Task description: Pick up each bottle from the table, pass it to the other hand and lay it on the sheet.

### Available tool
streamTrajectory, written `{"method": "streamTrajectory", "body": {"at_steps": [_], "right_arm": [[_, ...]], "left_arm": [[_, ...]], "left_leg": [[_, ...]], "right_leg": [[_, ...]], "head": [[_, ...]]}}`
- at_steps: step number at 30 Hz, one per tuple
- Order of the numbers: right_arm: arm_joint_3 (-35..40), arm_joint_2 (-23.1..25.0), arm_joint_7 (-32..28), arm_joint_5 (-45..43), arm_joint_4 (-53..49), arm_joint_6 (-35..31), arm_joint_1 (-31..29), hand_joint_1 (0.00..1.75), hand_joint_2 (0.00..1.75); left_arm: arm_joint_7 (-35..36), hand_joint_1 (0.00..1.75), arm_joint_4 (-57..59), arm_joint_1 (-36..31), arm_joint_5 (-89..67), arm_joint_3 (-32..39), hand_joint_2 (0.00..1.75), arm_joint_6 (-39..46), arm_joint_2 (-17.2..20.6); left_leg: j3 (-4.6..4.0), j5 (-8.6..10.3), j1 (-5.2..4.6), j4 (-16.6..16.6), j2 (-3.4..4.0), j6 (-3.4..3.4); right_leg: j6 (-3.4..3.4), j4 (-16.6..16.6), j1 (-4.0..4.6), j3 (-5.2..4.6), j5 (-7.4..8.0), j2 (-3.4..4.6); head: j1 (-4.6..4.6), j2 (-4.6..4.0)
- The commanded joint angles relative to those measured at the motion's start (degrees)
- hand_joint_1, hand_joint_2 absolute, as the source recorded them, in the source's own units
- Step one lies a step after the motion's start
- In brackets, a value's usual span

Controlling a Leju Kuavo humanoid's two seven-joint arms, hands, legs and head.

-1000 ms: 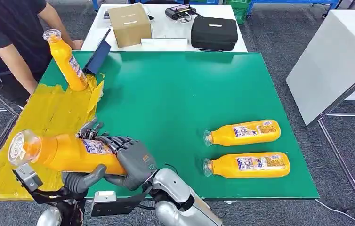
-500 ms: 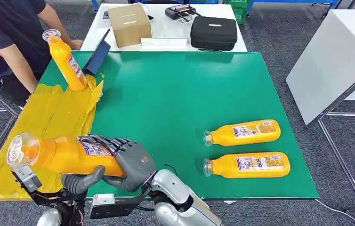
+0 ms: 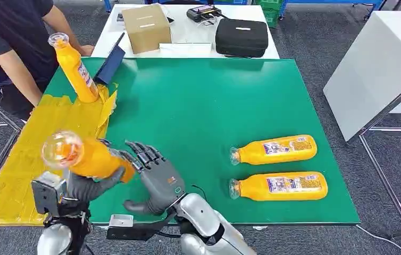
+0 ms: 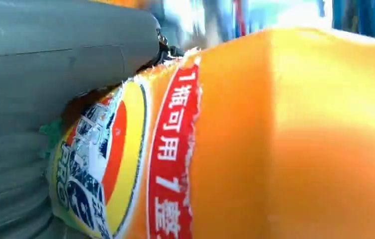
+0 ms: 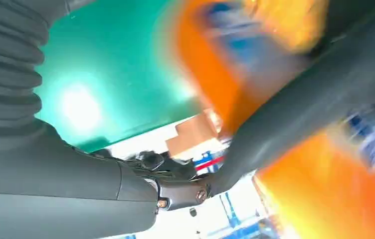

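Now the left hand grips an orange plastic bottle with a printed label, cap tilted up, above the green table's near left corner beside the yellow sheet. Just beside it, the right hand has its fingers spread and holds nothing.

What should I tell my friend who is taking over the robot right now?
Left hand holds an orange bottle over the near edge of the yellow sheet, cap toward the camera.
Right hand is beside it with fingers spread and holds nothing; the handover looks done.
Another bottle stands tilted at the sheet's far end, near a person.
Two bottles lie on the green table: the farther one and the nearer one.
Left: lay the held bottle on the sheet, then do those two.
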Motion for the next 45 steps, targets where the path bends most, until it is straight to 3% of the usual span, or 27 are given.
{"method": "streamTrajectory", "body": {"at_steps": [1, 2, 3, 5, 11, 21, 23, 24, 26, 29, 30, 31, 33, 34, 38, 39, 45], "right_arm": [[-7.8, -6.2, -0.7, -3.0, -7.4, 3.5, -0.5, 0.00, 0.00], [-7.7, -5.9, -0.8, -3.0, -7.3, 3.5, -0.3, 0.00, 0.00], [-7.9, -6.7, -0.9, -3.6, -7.5, 3.8, -0.4, 0.00, 0.00], [-9.4, -9.4, -1.0, -5.3, -9.7, 4.3, 0.2, 0.00, 0.00], [-15.8, -19.4, -5.0, -13.2, -17.3, 8.4, 3.6, 0.00, 0.00], [-16.1, -20.0, -5.2, -13.3, -18.2, 9.2, 4.5, 0.00, 0.00], [-18.0, -23.4, -4.8, -15.1, -20.6, 9.8, 6.6, 0.00, 0.00], [-20.1, -25.7, -5.1, -16.3, -22.6, 9.9, 8.6, 0.00, 0.00], [-24.3, -28.1, -6.5, -17.2, -26.0, 9.4, 12.9, 0.00, 0.00], [-29.4, -29.7, -7.9, -17.5, -29.0, 10.3, 17.4, 0.00, 0.00], [-30.6, -30.2, -8.1, -17.6, -29.5, 10.6, 18.5, 0.00, 0.00], [-31.8, -30.5, -8.4, -17.3, -30.1, 11.6, 19.5, 0.00, 0.00], [-34.2, -31.7, -9.4, -17.4, -31.6, 13.3, 23.2, 0.00, 0.00], [-35.1, -32.8, -10.0, -17.8, -32.3, 13.9, 24.8, 0.00, 1.75], [-38.4, -37.7, -10.1, -17.4, -37.0, 15.5, 32.7, 0.00, 1.75], [-39.0, -38.1, -9.8, -17.5, -37.6, 15.9, 33.8, 0.00, 1.75], [-39.9, -38.5, -8.9, -16.9, -39.1, 16.0, 37.1, 0.00, 1.75]], "left_arm": [[0.1, 1.75, 9.5, -8.5, -16.8, 7.3, 1.75, 8.0, 0.9], [-0.1, 1.75, 9.3, -8.3, -17.0, 7.3, 1.75, 8.0, 0.7], [2.1, 1.75, 10.3, -8.0, -30.2, 6.8, 1.75, 15.1, 1.9], [4.3, 1.75, 14.0, -7.9, -38.2, 7.7, 1.75, 17.4, 3.4], [10.1, 1.75, 34.8, -8.8, -61.3, 9.6, 1.75, 25.6, 9.3], [11.5, 1.75, 35.8, -8.8, -63.9, 9.3, 1.75, 25.4, 9.6], [15.6, 1.75, 38.6, -7.8, -68.5, 5.5, 1.75, 25.3, 12.9], [21.8, 1.75, 41.7, -7.8, -68.5, -1.9, 1.75, 27.7, 16.8], [18.3, 1.75, 44.7, -8.2, -68.5, 0.9, 1.75, 28.3, 15.0], [16.6, 1.75, 45.4, -8.7, -68.5, -0.6, 1.75, 25.4, 15.6], [15.8, 0.00, 45.1, -9.0, -68.2, -0.2, 1.75, 25.0, 14.9], [15.3, 0.00, 45.1, -9.4, -68.5, -0.2, 0.00, 23.3, 15.0], [14.6, 0.00, 43.6, -10.2, -68.4, -0.1, 0.00, 22.9, 14.0], [13.3, 0.00, 42.7, -10.1, -67.4, 0.0, 0.00, 23.0, 13.8], [10.1, 0.00, 35.1, -7.9, -64.3, 0.0, 0.00, 20.5, 15.1], [10.1, 0.00, 33.8, -7.8, -64.0, 0.2, 0.00, 20.2, 15.3], [5.9, 0.00, 28.4, -8.1, -55.9, 3.3, 0.00, 19.1, 14.9]], "left_leg": [[0.18, -0.02, 0.04, 0.0, -0.15, -0.02], [0.29, -0.08, 0.04, 0.0, -0.15, -0.03], [0.38, -0.16, 0.07, 0.0, -0.10, -0.06], [0.41, -0.15, 0.04, -0.1, -0.06, -0.05], [0.46, -0.02, -0.03, -0.2, -0.22, -0.04], [0.20, -0.11, -0.01, 0.0, -0.08, -0.06], [0.19, -0.08, -0.03, 0.0, -0.10, -0.03], [0.28, -0.16, 0.00, 0.0, -0.11, -0.05], [0.29, -0.09, -0.05, -0.1, -0.22, -0.03], [0.36, -0.20, 0.00, 0.0, -0.27, -0.05], [0.33, -0.17, -0.05, 0.0, -0.36, -0.03], [0.17, -0.09, -0.09, 0.0, -0.37, 0.00], [0.25, -0.09, -0.12, 0.0, -0.44, -0.01], [0.37, -0.18, -0.06, 0.0, -0.65, -0.03], [0.71, -0.53, -0.09, 0.1, -0.74, -0.03], [0.70, -0.60, -0.13, 0.0, -0.62, 0.21], [0.52, -0.43, -0.13, 0.1, -0.30, 0.19]], "right_leg": [[-0.04, -0.1, 0.02, 0.26, -0.07, -0.04], [-0.05, -0.1, 0.01, 0.40, -0.13, 0.02], [-0.08, -0.1, 0.04, 0.52, -0.18, 0.13], [-0.13, -0.1, 0.02, 0.50, -0.11, 0.13], [-0.11, -0.2, -0.05, 0.58, -0.06, -0.07], [-0.13, 0.0, -0.01, 0.28, -0.09, 0.06], [-0.10, -0.1, -0.03, 0.28, -0.07, 0.01], [-0.12, -0.1, -0.01, 0.39, -0.14, 0.05], [-0.10, -0.1, -0.06, 0.42, -0.13, -0.09], [-0.12, -0.1, -0.01, 0.51, -0.23, -0.08], [-0.09, -0.1, -0.07, 0.51, -0.23, -0.19], [0.04, -0.1, -0.10, 0.35, -0.21, -0.22], [0.04, -0.1, -0.15, 0.43, -0.22, -0.24], [0.00, -0.1, -0.10, 0.66, -0.32, -0.36], [0.01, -0.1, -0.12, 0.52, -0.59, -0.48], [0.17, -0.1, -0.15, 0.41, -0.64, -0.45], [0.21, -0.1, -0.13, 0.78, -0.31, -0.17]], "head": [[0.00, 0.00], [0.00, 0.00], [0.00, 0.00], [0.02, 0.00], [0.00, 0.00], [0.00, 0.00], [0.00, 0.00], [0.00, 0.00], [0.00, 0.00], [-0.02, 0.00], [-0.02, 0.00], [0.00, 0.00], [0.00, 0.00], [-0.02, 0.00], [-0.07, 0.00], [-0.02, 0.00], [-0.02, 0.00]]}}
